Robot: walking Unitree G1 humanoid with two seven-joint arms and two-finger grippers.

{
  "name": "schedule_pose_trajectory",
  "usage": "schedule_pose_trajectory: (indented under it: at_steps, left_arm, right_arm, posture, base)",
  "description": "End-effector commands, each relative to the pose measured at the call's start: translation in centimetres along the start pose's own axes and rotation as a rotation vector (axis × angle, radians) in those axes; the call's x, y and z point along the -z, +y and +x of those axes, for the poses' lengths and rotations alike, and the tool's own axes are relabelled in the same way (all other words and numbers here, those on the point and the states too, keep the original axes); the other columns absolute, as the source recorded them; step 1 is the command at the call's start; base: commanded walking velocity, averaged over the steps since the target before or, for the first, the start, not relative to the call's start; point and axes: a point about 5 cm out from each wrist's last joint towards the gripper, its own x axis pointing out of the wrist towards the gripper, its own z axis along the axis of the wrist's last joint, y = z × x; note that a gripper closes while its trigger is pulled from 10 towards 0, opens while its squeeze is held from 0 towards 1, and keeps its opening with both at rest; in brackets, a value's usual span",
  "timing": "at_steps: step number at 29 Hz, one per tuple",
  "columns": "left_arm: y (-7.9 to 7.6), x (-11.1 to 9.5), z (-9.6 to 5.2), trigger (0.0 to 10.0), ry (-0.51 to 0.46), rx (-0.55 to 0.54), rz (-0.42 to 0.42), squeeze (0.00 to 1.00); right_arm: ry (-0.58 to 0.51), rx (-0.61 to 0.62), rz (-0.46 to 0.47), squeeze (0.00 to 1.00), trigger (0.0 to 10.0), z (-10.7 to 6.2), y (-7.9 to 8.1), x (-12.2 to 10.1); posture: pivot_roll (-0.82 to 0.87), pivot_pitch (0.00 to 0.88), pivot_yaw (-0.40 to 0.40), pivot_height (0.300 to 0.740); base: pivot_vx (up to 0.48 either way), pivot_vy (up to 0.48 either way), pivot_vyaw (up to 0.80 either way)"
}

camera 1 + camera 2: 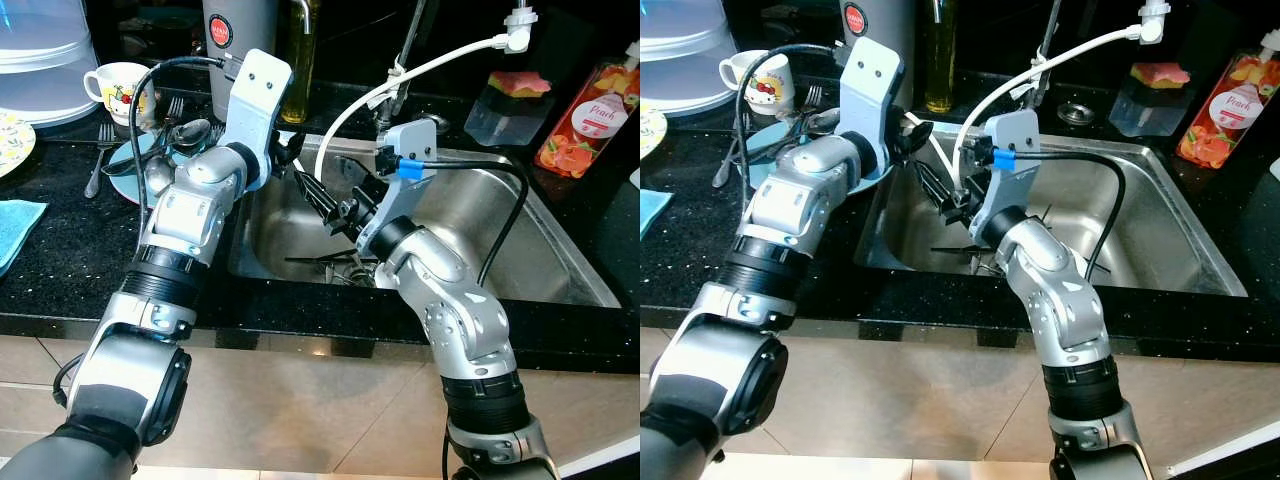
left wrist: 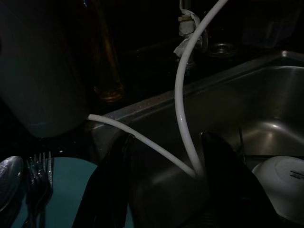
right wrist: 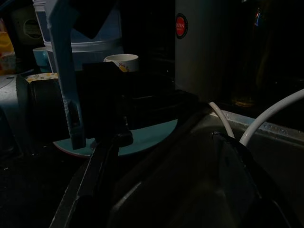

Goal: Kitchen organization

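- A teal plate (image 1: pixel 125 165) with a spoon (image 1: pixel 158 175) and forks lay on the counter left of the sink (image 1: pixel 560 262).
- The left gripper (image 2: pixel 166 190) hung over the sink's far-left corner, fingers spread wide around a white hose (image 2: pixel 183 109).
- The right gripper (image 3: pixel 166 190) hovered above the sink, fingers wide and empty.

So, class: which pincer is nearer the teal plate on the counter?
Left. The left pincer hangs at the sink's edge right beside the teal plate; the right pincer is farther off, over the basin.
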Motion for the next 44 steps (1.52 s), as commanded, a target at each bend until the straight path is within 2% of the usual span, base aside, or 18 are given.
schedule_pose_trajectory:
  at_steps: [1, 19, 23, 26, 44]
  left_arm:
    - [-0.1, -0.2, 0.2, 10.0, -0.007, 0.000, 0.015, 0.00]
    - [0.1, -0.1, 0.3, 10.0, -0.002, -0.029, 0.014, 0.00]
    - [0.3, 0.3, 0.4, 10.0, 0.027, -0.053, 0.033, 0.00]
    - [1.4, 1.2, 0.4, 10.0, 0.088, -0.142, 0.057, 0.00]
    - [1.9, 1.5, 0.5, 10.0, 0.105, -0.175, 0.056, 0.00]
  right_arm:
    - [-0.032, 0.016, -0.005, 0.00, 10.0, -0.1, -0.3, -0.6]
    - [-0.037, 0.017, -0.005, 0.00, 10.0, 0.0, -0.3, -0.7]
    - [-0.038, 0.020, -0.003, 0.00, 10.0, 0.0, -0.4, -0.7]
    - [-0.037, 0.018, -0.003, 0.00, 10.0, 0.0, -0.4, -0.7]
    - [-0.036, 0.007, 0.000, 0.00, 10.0, 0.3, -0.3, -0.6]
  posture:
    - [0.22, 0.055, -0.078, 0.740]
    - [0.22, 0.055, -0.082, 0.740]
    - [0.22, 0.053, -0.082, 0.740]
    - [0.22, 0.051, -0.088, 0.740]
    - [0.23, 0.050, -0.094, 0.740]
  base:
    - [0.000, 0.000, 0.00]
    - [0.000, 0.000, 0.00]
    - [0.000, 0.000, 0.00]
    - [0.000, 0.000, 0.00]
    - [0.000, 0.000, 0.00]
